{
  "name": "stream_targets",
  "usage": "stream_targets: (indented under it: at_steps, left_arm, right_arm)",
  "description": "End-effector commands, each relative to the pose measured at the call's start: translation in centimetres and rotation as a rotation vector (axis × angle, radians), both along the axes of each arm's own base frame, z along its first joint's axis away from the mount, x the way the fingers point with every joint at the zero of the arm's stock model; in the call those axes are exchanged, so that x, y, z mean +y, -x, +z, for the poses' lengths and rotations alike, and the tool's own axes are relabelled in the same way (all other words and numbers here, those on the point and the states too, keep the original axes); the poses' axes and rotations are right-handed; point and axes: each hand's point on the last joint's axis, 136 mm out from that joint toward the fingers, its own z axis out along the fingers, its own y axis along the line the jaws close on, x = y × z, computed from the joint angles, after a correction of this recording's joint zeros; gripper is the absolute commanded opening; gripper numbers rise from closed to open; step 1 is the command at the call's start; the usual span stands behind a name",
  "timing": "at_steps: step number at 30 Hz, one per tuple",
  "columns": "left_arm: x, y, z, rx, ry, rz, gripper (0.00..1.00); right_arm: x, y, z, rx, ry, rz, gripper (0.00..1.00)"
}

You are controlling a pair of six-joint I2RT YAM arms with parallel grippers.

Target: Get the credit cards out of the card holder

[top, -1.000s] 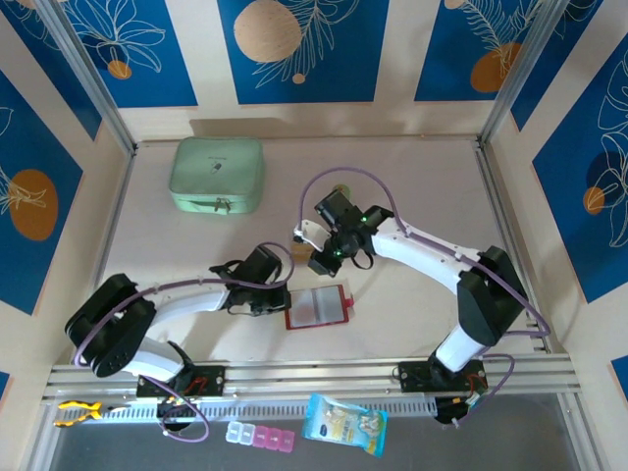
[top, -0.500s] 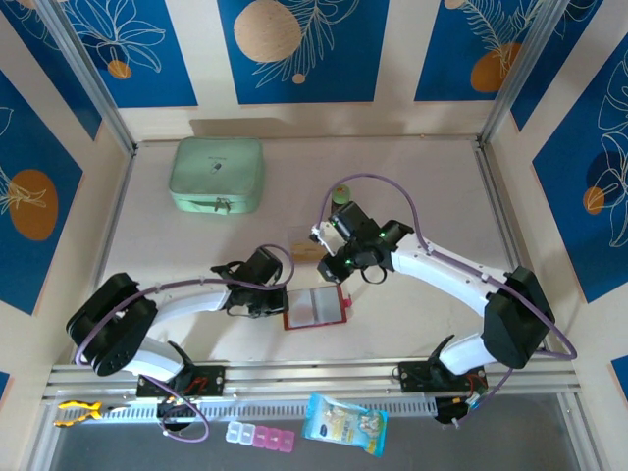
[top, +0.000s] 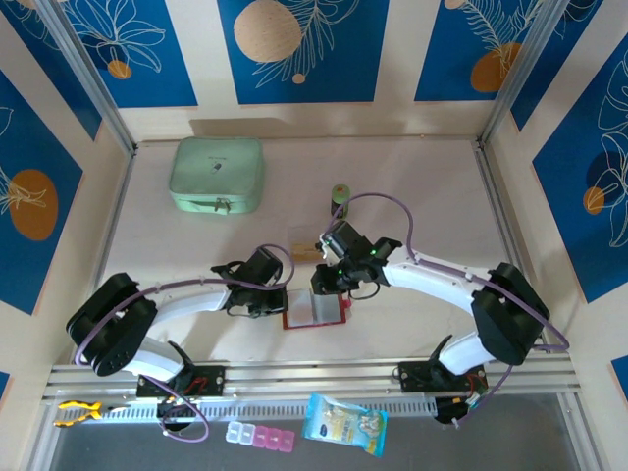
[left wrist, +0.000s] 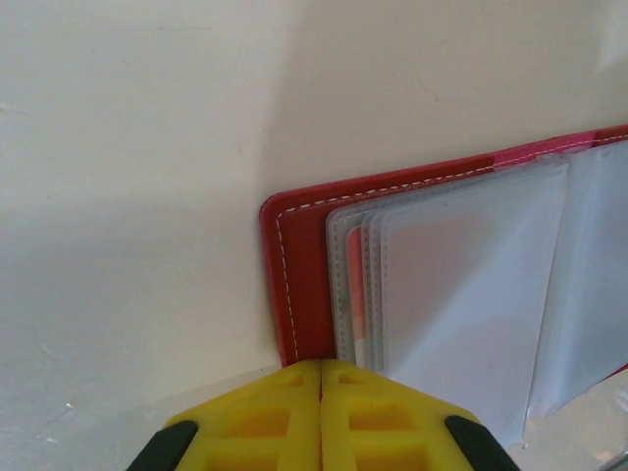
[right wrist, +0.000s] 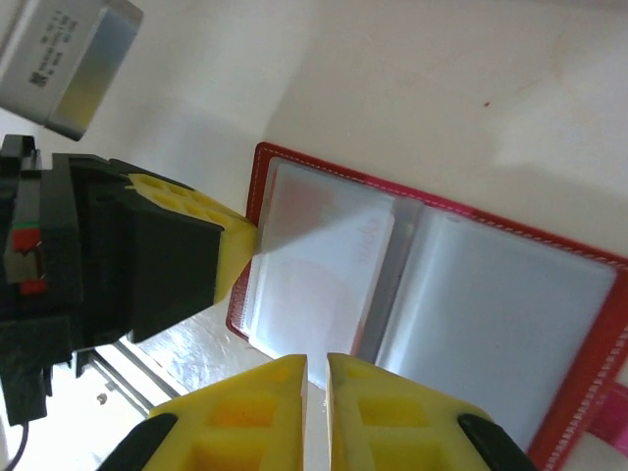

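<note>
The dark-red card holder lies open on the table, its clear sleeves facing up. A pale card with faint print sits in the left sleeve, and an orange edge shows under the sleeves. My left gripper is shut, its yellow tips resting on the holder's left red cover edge. My right gripper hovers over the holder, its fingers almost together with nothing between them. A tan card lies on the table behind the holder.
A mint-green zip case stands at the back left. A small green cylinder sits behind the tan card. Beyond the front rail lie a pill box and a blue packet.
My right gripper has swung from behind the holder down and forward over it, uncovering the tan card and green cylinder. The left gripper has stayed on the holder's edge.
</note>
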Motion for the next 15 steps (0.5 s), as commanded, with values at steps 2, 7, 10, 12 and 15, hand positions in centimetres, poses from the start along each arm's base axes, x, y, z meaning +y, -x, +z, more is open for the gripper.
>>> stream_targets:
  at_steps: [2,7,10,12,15]
  left_arm:
    - [1.0,0.0,-0.4,-0.021,-0.047,0.011,0.07]
    - [1.4,0.1,-0.5,-0.026,-0.057,0.015,0.07]
    - [1.5,0.1,-0.6,-0.028,-0.060,0.016,0.07]
    - [1.5,0.0,-0.5,-0.030,-0.059,0.017,0.07]
    - [1.4,-0.1,-0.4,-0.031,-0.060,0.013,0.07]
  right_arm:
    - [1.3,1.5,-1.2,0.116,-0.007,-0.035,0.17]
    - [1.8,1.3,-2.3,0.149,0.021,-0.064,0.27]
    - [2.3,1.2,-2.6,0.157,0.020,-0.075,0.29]
    - [2.6,1.2,-3.0,0.164,0.029,-0.081,0.29]
    - [3.0,1.2,-3.5,0.178,0.035,-0.079,0.29]
